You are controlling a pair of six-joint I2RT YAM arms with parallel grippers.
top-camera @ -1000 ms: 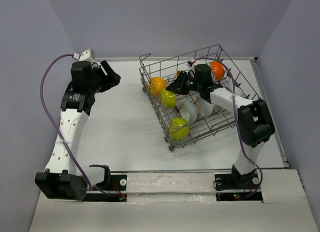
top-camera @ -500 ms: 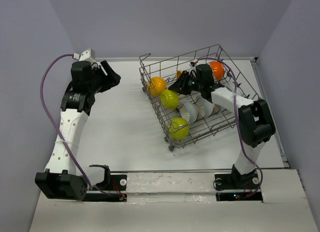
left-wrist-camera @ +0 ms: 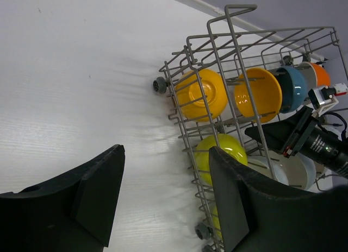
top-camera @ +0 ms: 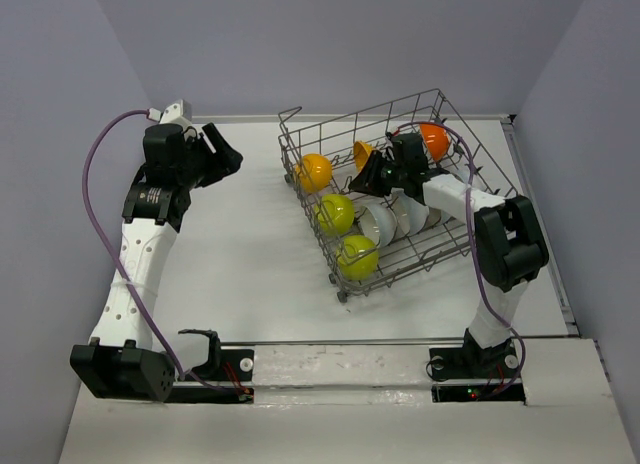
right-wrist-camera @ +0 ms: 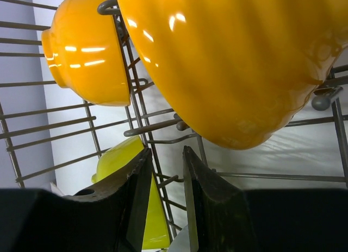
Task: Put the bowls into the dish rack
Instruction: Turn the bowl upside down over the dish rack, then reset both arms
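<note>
- Centrally, the dish rack [top-camera: 360, 114] lies skewed at centre right of the top view, its long axis running from lower left to upper right. Every bowl in view sits inside it, and no bowl shows on the table [top-camera: 240, 244].
- Right arm [top-camera: 505, 249]: it reaches from lower right up into the rack's upper middle.
- Left gripper [left-wrist-camera: 166, 151]: the fingers are spread wide and hold nothing. It hangs at upper left of the top view, well apart from the rack.
- Right gripper [right-wrist-camera: 167, 154]: the fingers stand a narrow gap apart with nothing pinched. Rack wire, a slice of the lime bowl and a bit of a white bowl show beyond the gap.
- Near orange bowl [right-wrist-camera: 228, 62]: it fills the upper right of the right wrist view, just above the fingertips and resting on its edge among the tines. This closeness probably governs the coming move. Backing out along the arm's own line, toward lower right in the top view, looks safest.
- Far orange bowl [right-wrist-camera: 87, 56]: upper left of that view, beyond a wire.
- Lime bowl [right-wrist-camera: 128, 165]: just left of the fingers and lower in the rack.
- White bowls [top-camera: 380, 222], a second lime bowl [top-camera: 358, 256] and a blue bowl [left-wrist-camera: 293, 86] fill other slots.
</note>
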